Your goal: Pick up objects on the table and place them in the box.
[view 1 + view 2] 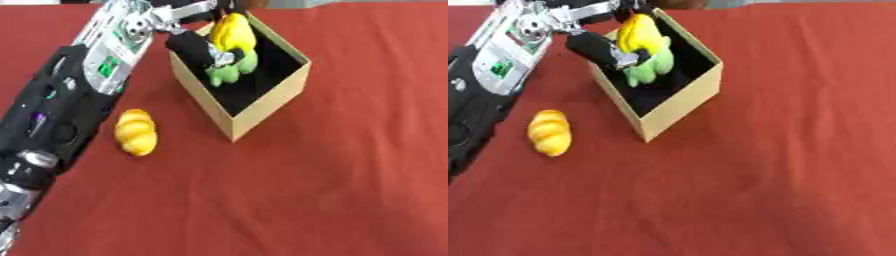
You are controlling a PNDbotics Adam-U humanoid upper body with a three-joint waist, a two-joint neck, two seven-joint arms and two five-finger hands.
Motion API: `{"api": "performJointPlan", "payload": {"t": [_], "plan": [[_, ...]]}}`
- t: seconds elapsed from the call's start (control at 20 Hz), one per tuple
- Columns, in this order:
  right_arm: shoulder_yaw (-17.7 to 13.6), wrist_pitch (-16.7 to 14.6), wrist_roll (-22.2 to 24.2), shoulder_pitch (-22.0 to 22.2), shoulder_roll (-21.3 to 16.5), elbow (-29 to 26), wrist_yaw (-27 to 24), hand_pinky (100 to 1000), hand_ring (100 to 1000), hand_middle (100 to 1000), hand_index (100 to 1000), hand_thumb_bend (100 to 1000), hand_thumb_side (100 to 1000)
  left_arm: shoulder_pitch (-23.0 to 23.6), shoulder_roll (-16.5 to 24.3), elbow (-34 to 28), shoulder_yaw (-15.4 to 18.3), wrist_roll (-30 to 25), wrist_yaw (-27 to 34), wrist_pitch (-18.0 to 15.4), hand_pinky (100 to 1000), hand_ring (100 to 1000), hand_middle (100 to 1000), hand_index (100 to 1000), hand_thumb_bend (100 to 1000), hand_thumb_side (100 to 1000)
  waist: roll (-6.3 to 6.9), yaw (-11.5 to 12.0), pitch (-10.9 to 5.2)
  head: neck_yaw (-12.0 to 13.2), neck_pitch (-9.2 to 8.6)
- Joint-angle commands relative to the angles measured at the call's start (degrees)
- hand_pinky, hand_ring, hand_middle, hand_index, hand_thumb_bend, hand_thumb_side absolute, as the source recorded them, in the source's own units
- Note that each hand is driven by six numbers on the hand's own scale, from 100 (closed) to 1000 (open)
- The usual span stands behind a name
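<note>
A tan cardboard box (271,102) with a black inside stands on the red table, toward the back. My left hand (197,49) reaches over the box's left wall, its fingers curled round a yellow ridged object (233,31) held above the opening. A green object (229,71) lies inside the box just below the hand. A yellow ridged object like a small bread roll (136,132) lies on the cloth to the left of the box, beside my left forearm. My right hand shows in neither view.
My black and silver left arm (61,100) runs along the left side from the lower corner up to the box. The red cloth (332,190) stretches wide to the right of the box and in front of it.
</note>
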Motion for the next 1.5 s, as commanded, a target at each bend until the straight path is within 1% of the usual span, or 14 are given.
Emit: {"api": "performJointPlan", "payload": {"t": [0.05, 0.1, 0.15, 0.2, 0.3, 0.45, 0.55, 0.7, 0.75, 0.9, 1.05, 1.15, 1.35, 1.5], "plan": [[-0.58, -0.02, -0.22, -0.41, -0.78, -1.2, -0.35, 846, 802, 763, 781, 100, 783, -0.84, 1.07, -0.25, 0.98, -0.73, -3.58, -0.5, 923, 878, 822, 954, 614, 610, 0.04, -0.05, -1.19, -0.37, -0.45], [-0.59, -0.03, -0.24, -0.36, -0.76, -1.2, -0.35, 846, 802, 762, 781, 100, 784, -0.77, 1.13, -0.3, 1.2, -0.8, -4.57, -0.63, 939, 894, 825, 960, 670, 630, 0.06, -0.05, -1.2, -0.44, -0.44], [-0.6, -0.03, -0.25, -0.32, -0.74, -1.2, -0.35, 846, 802, 762, 781, 100, 784, -0.69, 1.17, -0.39, 1.44, -0.75, -5.38, -0.8, 940, 896, 825, 960, 678, 636, 0.08, -0.07, -1.2, -0.49, -0.44], [-0.62, -0.02, -0.28, -0.26, -0.71, -1.2, -0.35, 846, 802, 762, 781, 100, 784, -0.62, 1.19, -0.5, 1.67, -0.58, -5.91, -1.02, 948, 905, 827, 964, 724, 663, 0.09, -0.08, -1.22, -0.53, -0.43], [-0.65, 0.02, -0.34, -0.13, -0.65, -1.2, -0.36, 846, 801, 762, 781, 100, 784, -0.5, 1.29, -0.63, 2.02, -0.12, -6.57, -1.41, 947, 909, 828, 965, 717, 653, 0.11, -0.11, -1.25, -0.56, -0.4], [-0.66, 0.12, -0.4, 0.07, -0.57, -1.2, -0.38, 846, 801, 762, 780, 100, 785, -0.38, 1.3, -0.86, 2.36, 0.81, -6.78, -1.77, 941, 912, 827, 964, 682, 626, 0.15, -0.14, -1.3, -0.45, -0.37], [-0.64, 0.16, -0.41, 0.19, -0.52, -1.2, -0.39, 846, 801, 762, 780, 100, 786, -0.34, 1.31, -1.55, 2.77, 1.82, -6.22, -1.85, 927, 900, 811, 958, 635, 610, 0.13, -0.14, -1.35, -0.39, -0.34], [-0.67, 0.23, -0.46, 0.48, -0.58, -1.2, -0.33, 846, 801, 762, 780, 100, 786, -0.2, 1.97, -4.98, 3.73, 4.09, -3.77, -1.66, 898, 867, 774, 936, 537, 604, 0.14, -0.04, -1.41, -0.41, -0.21], [-0.73, 0.24, -0.52, 0.61, -0.66, -1.2, -0.29, 846, 801, 761, 780, 100, 786, -0.01, 2.74, -7.16, 4.04, 4.78, -2.5, -1.55, 891, 861, 769, 933, 523, 599, 0.19, 0.06, -1.43, -0.5, -0.12], [-0.95, 0.22, -0.74, 1.15, -1.15, -1.2, -0.06, 846, 801, 761, 780, 100, 787, 1.65, 6.9, -14.93, 4.15, 4.52, 1.72, -0.6, 869, 837, 757, 927, 501, 585, 0.54, 0.5, -1.46, -1.11, 0.17], [-1.23, 0.25, -1.1, 1.75, -1.76, -1.2, 0.24, 846, 801, 761, 780, 100, 787, 5.06, 13.56, -23.13, 3.46, 1.92, 6.76, 1.23, 872, 841, 765, 927, 514, 582, 0.99, 1.17, -1.47, -2.06, 0.41], [-1.29, 0.25, -1.24, 1.91, -2.01, -1.2, 0.41, 847, 801, 761, 780, 100, 786, 8.02, 17.86, -27.39, 2.92, 0.36, 10.0, 2.92, 871, 841, 766, 926, 527, 587, 1.19, 1.56, -1.48, -2.5, 0.5], [-1.29, 0.22, -1.31, 1.85, -2.17, -1.2, 0.56, 847, 801, 761, 780, 100, 787, 14.45, 24.11, -33.02, 2.53, -1.28, 14.73, 6.12, 871, 841, 766, 929, 558, 610, 1.1, 1.89, -1.36, -3.08, 0.24], [-1.35, 0.21, -1.38, 1.87, -2.18, -1.2, 0.61, 847, 801, 761, 780, 100, 789, 18.25, 26.41, -34.52, 2.46, -2.45, 15.83, 7.44, 872, 841, 763, 928, 602, 617, 0.75, 1.88, -1.22, -3.44, 0.11]]}}
